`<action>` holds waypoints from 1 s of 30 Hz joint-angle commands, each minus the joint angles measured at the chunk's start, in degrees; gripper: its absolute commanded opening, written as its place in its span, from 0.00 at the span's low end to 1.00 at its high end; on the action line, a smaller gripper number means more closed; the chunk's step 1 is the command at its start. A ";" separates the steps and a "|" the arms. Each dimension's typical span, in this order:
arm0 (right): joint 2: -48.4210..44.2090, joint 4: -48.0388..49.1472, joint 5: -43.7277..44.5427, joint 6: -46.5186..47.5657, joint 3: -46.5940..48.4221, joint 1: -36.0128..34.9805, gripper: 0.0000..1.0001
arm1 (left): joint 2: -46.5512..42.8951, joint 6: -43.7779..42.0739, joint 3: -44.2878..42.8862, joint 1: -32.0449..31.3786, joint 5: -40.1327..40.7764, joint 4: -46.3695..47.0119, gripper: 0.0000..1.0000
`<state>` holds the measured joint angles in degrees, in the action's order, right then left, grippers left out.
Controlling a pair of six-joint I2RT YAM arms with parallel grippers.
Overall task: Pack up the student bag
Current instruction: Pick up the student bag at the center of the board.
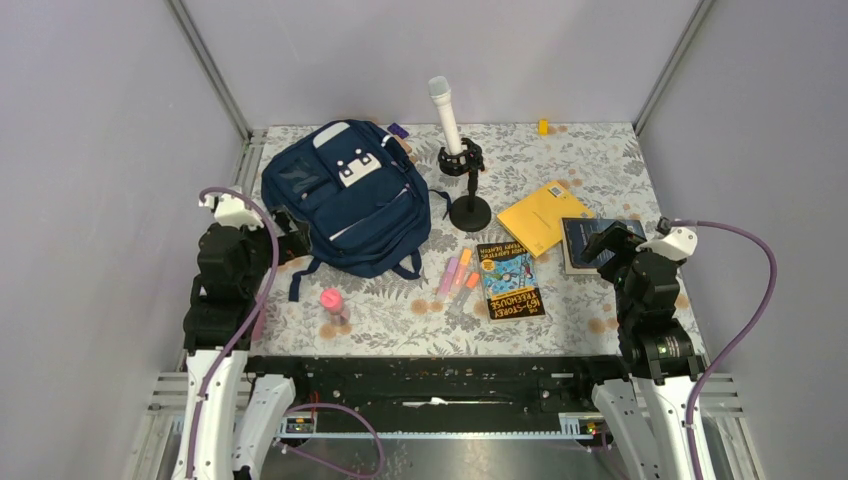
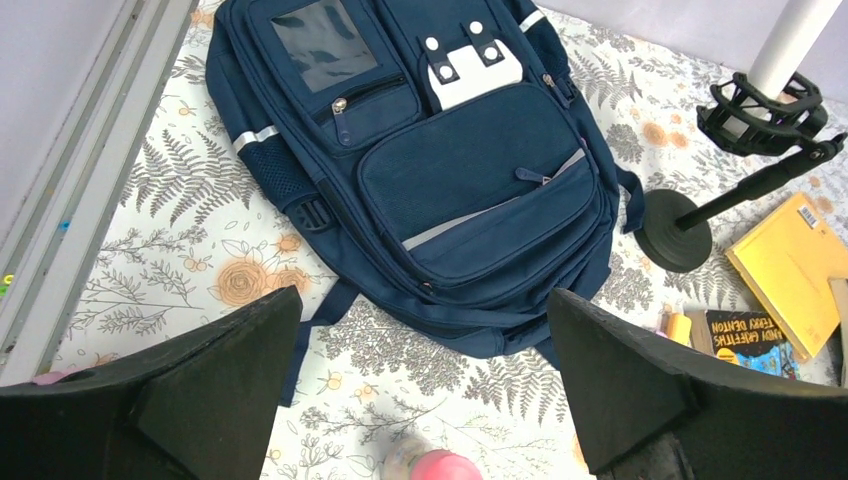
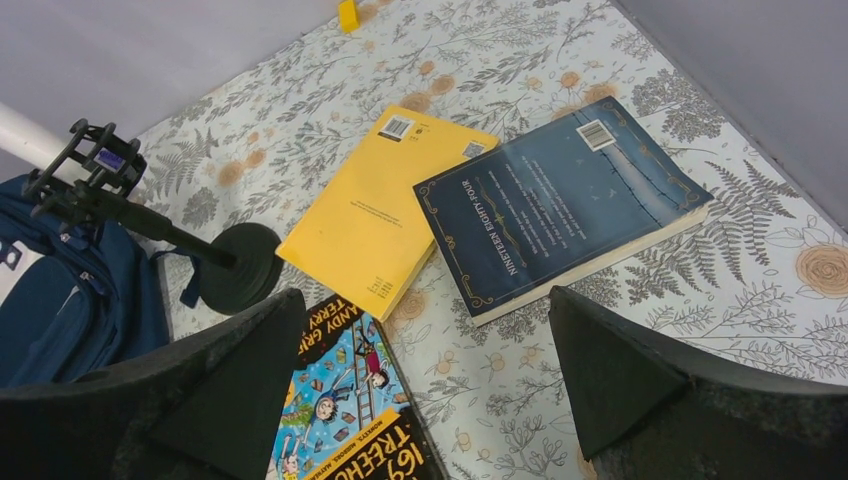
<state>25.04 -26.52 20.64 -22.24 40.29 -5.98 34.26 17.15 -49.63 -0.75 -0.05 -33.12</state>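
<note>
a: where does the bag sit?

b: the bag (image 1: 345, 200) lies flat on the far left of the table (image 1: 610, 160). its front pockets face up and its top points to the back wall. the front zips look shut. one strap (image 1: 300, 280) trails off its near edge toward the arms.

a: and the left gripper?

b: the left gripper (image 2: 422, 300) hangs over the table just off the bag's near-left corner. its jaws are wide apart, with nothing between them.

a: what lies closest to the bag?

b: a mic stand (image 1: 468, 190) is just to its right, its round base near the bag's edge and a white mic (image 1: 445, 112) upright in the clip. a pink-capped bottle (image 1: 331, 305) stands near the front of the bag. a few markers (image 1: 458, 272) lie off the bag's near-right corner.

a: further out?

b: a picture book (image 1: 510, 282) lies just right of the markers. beyond it is a yellow book (image 3: 385, 205), back cover up. a blue book (image 3: 560, 210) overlaps the yellow book's edge with one corner. a small yellow block (image 1: 543, 126) sits by the back wall.

a: the right gripper?

b: the right gripper (image 3: 425, 300) hangs over the right side by the blue book. its jaws are spread wide and it holds nothing.
</note>
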 commanded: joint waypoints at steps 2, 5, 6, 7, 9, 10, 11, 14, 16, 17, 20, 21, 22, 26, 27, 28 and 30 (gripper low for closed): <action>0.28 0.45 -4.61 1.14 0.60 0.17 1.00 | 3.11 -3.50 -5.91 -2.76 2.65 -0.62 0.99; 1.77 0.41 -10.06 1.43 0.73 0.18 1.00 | 7.68 -4.18 -9.70 -8.67 4.17 -1.33 0.99; 2.35 0.40 -12.26 1.47 0.72 0.18 1.00 | 9.38 -4.75 -10.89 -11.52 5.92 -1.59 0.99; 2.85 0.40 -13.63 1.46 0.71 0.18 1.00 | 11.56 -5.60 -12.24 -15.10 7.85 -2.09 0.99; 3.98 -0.01 -16.20 0.83 0.86 0.18 1.00 | 17.00 -7.47 -16.16 -21.78 10.20 -5.00 0.99; 4.52 -0.44 -17.56 0.41 1.16 0.18 1.00 | 19.98 -8.25 -18.34 -24.99 11.27 -6.38 0.99; 5.06 -0.79 -19.15 0.20 1.37 0.18 1.00 | 22.64 -9.03 -20.21 -27.74 12.49 -7.45 0.99; 6.07 -1.32 -22.47 0.42 1.72 0.15 1.00 | 30.65 -11.07 -24.88 -34.36 16.46 -8.97 0.99; 6.22 -1.60 -22.55 1.04 1.77 0.18 1.00 | 36.39 -11.89 -27.40 -36.51 16.39 -9.89 0.99; 6.19 -1.83 -22.23 1.09 1.87 0.18 1.00 | 38.53 -12.30 -28.32 -37.06 16.01 -10.06 0.99; 5.71 -1.95 -22.66 1.08 2.01 0.17 1.00 | 44.55 -12.54 -30.92 -37.89 16.75 -10.76 0.99; 5.41 -1.96 -22.86 1.12 1.89 0.17 1.00 | 46.51 -12.24 -31.74 -38.01 17.58 -11.05 0.99; 5.11 -1.99 -22.80 1.02 1.71 0.18 1.00 | 48.37 -11.93 -32.42 -38.34 18.61 -11.16 0.99; 4.21 -1.95 -22.28 0.85 1.11 0.18 1.00 | 56.88 -12.67 -34.88 -39.14 24.15 -10.72 0.99; 4.23 -2.00 -22.23 0.85 1.10 0.18 1.00 | 58.88 -12.68 -35.34 -39.15 25.01 -10.42 0.99; 4.23 -1.96 -22.18 0.80 1.17 0.18 1.00 | 60.66 -12.41 -35.70 -39.10 25.32 -9.82 0.98; 4.23 -1.97 -21.85 0.81 1.20 0.18 1.00 | 63.19 -11.97 -35.83 -39.15 25.06 -7.20 0.98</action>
<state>29.56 -28.18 -0.69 -21.74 40.32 -5.98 93.58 5.61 -82.74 -39.62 20.45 -43.72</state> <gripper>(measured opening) 0.995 0.984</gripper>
